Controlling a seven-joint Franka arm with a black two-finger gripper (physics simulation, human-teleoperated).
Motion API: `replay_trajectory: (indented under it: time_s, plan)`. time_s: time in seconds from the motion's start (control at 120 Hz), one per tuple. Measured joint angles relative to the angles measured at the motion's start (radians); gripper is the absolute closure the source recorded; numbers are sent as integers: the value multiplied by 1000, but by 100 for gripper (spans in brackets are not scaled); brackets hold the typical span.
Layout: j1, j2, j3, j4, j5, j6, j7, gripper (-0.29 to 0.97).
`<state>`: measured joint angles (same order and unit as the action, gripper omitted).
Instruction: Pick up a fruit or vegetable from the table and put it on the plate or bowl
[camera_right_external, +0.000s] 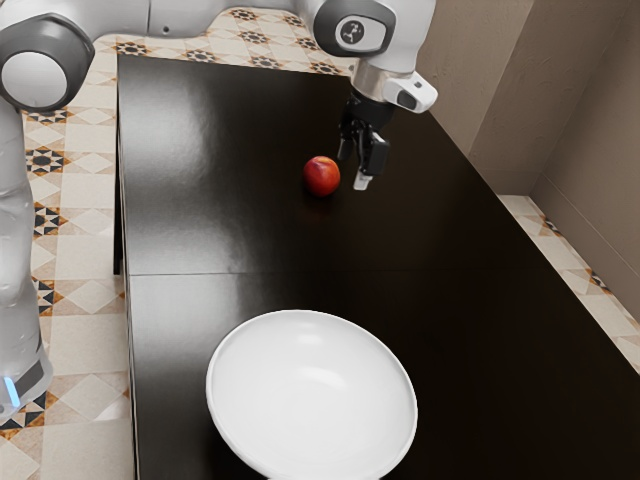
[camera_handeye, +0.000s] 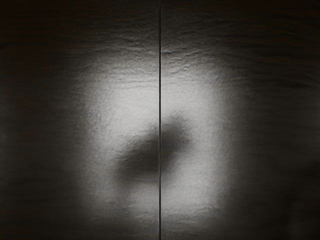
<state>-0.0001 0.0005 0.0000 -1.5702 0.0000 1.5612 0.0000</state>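
Red fruit (camera_right_external: 322, 175) rests on the table's (camera_right_external: 470, 300) far half, just beside my hand (camera_right_external: 357, 172), toward the exterior view's left; hand's spread I cannot tell.

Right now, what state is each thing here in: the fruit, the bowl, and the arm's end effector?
Red fruit: lying on the dark table, not held, not in the bowl.
White bowl: upright, empty.
End effector: holding nothing, low over the table, close beside the fruit on the exterior view's right.
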Motion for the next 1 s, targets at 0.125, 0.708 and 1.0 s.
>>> replay_trajectory:
  time_s: [0.125, 0.708, 1.0]
  plan:
    - [82, 342, -30, 494, -23, -15, 20, 0]
    - [97, 375, 296, 450, -101, -56, 66, 0]
    - [88, 142, 364, 111, -121, -61, 57, 0]
